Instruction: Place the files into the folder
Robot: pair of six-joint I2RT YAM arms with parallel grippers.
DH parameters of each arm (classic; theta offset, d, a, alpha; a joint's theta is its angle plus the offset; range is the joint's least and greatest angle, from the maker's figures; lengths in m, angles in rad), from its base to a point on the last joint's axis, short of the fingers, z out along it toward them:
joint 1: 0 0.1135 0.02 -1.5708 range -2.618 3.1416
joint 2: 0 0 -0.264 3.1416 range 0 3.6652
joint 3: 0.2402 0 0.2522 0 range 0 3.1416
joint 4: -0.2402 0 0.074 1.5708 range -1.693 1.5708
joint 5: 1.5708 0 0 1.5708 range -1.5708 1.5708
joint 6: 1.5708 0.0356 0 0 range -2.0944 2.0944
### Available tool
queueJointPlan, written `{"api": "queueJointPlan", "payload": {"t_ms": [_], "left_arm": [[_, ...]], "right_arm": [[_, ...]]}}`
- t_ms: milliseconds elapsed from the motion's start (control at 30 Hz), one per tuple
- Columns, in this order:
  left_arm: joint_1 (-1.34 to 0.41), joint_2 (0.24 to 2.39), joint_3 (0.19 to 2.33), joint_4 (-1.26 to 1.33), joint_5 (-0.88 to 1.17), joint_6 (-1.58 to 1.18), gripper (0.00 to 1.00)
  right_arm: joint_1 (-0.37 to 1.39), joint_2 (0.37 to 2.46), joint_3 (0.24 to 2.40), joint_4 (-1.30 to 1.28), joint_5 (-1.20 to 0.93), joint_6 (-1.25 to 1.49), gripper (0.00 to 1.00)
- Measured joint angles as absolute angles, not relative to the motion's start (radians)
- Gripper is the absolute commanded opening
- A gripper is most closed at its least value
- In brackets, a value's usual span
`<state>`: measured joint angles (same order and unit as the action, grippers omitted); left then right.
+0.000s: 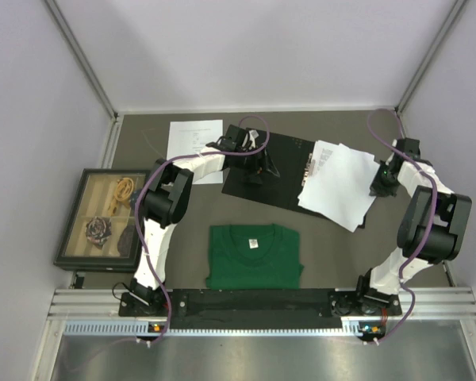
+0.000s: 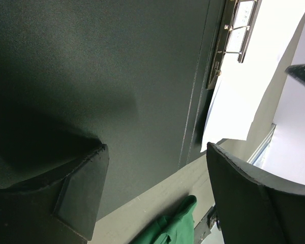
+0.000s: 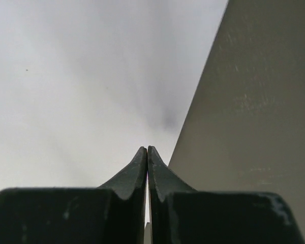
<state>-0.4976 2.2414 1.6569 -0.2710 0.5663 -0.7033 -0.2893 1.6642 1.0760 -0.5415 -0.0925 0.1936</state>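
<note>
Jaws of the right gripper [image 3: 147, 152], closest in view, are shut at the edge of the files [image 1: 339, 184], light, limp, slippery sheets fanned over the open folder [image 1: 289, 171], best pinched by an overhanging edge; the left gripper [image 2: 156, 147] hangs open above it.

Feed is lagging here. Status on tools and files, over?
Left tool open over folder. Right tool shut at files edge, grip unclear. One sheet lies apart, far left. Nothing seen blocking.
</note>
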Motion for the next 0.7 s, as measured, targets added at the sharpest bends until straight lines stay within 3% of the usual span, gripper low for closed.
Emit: {"api": "queueJointPlan", "payload": {"t_ms": [167, 200, 300, 400, 533, 700], "left_arm": [[-0.498, 2.242, 1.657, -0.271, 0.566, -0.703, 0.82], [-0.498, 2.242, 1.657, -0.271, 0.566, -0.703, 0.82], [-0.498, 2.242, 1.657, -0.271, 0.566, -0.702, 0.83], [-0.498, 2.242, 1.658, -0.273, 0.566, -0.700, 0.83], [-0.498, 2.246, 1.668, -0.283, 0.565, -0.690, 0.82], [-0.498, 2.252, 1.681, -0.295, 0.568, -0.681, 0.83]], "right_arm": [[-0.233, 1.697, 1.161, -0.579, -0.052, 0.099, 0.00], [-0.228, 1.697, 1.168, -0.586, -0.052, 0.087, 0.04], [-0.247, 1.697, 1.169, -0.591, -0.080, 0.122, 0.34], [-0.347, 1.696, 1.103, -0.500, -0.199, 0.213, 0.41], [-0.498, 1.710, 1.008, -0.441, -0.287, 0.311, 0.46], [-0.497, 1.743, 1.018, -0.382, -0.355, 0.353, 0.47]]}}
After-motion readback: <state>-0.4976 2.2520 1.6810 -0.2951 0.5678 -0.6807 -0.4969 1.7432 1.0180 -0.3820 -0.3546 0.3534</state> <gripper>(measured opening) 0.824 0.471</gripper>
